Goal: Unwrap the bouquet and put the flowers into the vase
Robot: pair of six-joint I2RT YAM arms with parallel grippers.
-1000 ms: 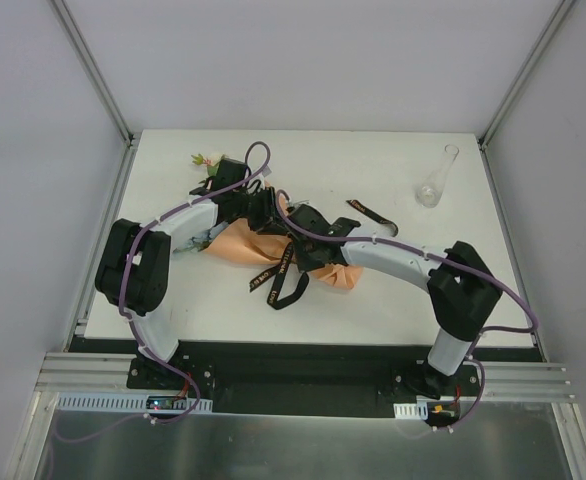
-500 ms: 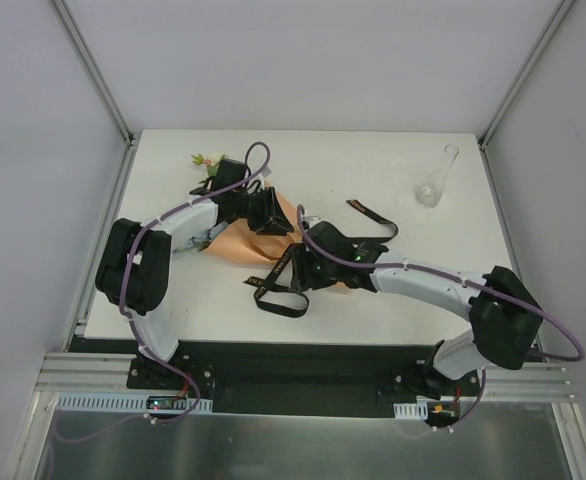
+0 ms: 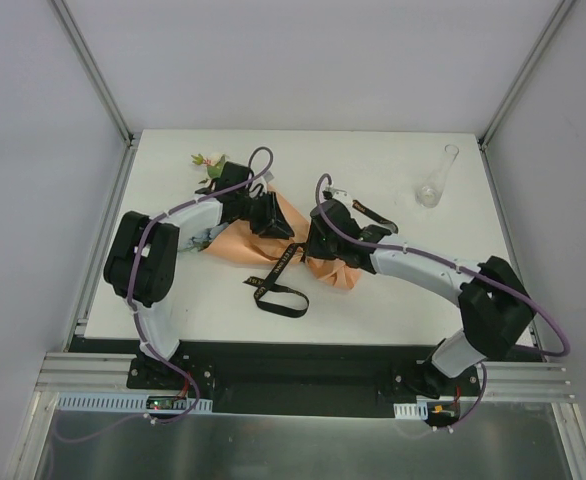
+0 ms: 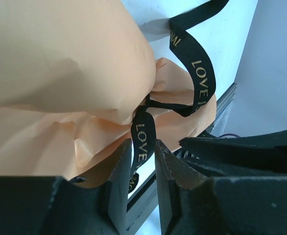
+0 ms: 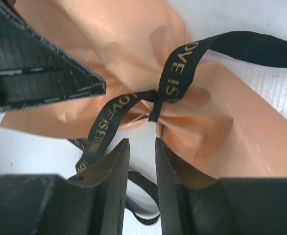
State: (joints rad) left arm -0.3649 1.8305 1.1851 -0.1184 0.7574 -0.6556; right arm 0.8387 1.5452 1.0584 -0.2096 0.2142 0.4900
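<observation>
Peach-orange paper wraps the single bouquet (image 3: 235, 243), which lies on its side on the white table (image 3: 203, 295) with its tie not yet undone. At the bouquet's far left end, a small cream-and-green tuft of the flowers (image 3: 205, 160) pokes out; the rest is hidden by paper and arm. Of the two grippers, the left gripper (image 4: 143, 147) sits over the bouquet's middle, its jaws a narrow way apart. One strand of the black ribbon (image 4: 202, 73) with gold lettering runs down into that gap, and I cannot tell whether it is pinched. The ribbon is knotted once around the bouquet's waist, and one of its tails trails off the near side. Just right of the knot, the right gripper (image 5: 142, 142) hovers with jaws slightly apart and nothing between them. The ribbon's other tail lies just behind the bouquet's right end. Well to the right of the bouquet stands the one clear glass vase (image 3: 435, 185), upright
</observation>
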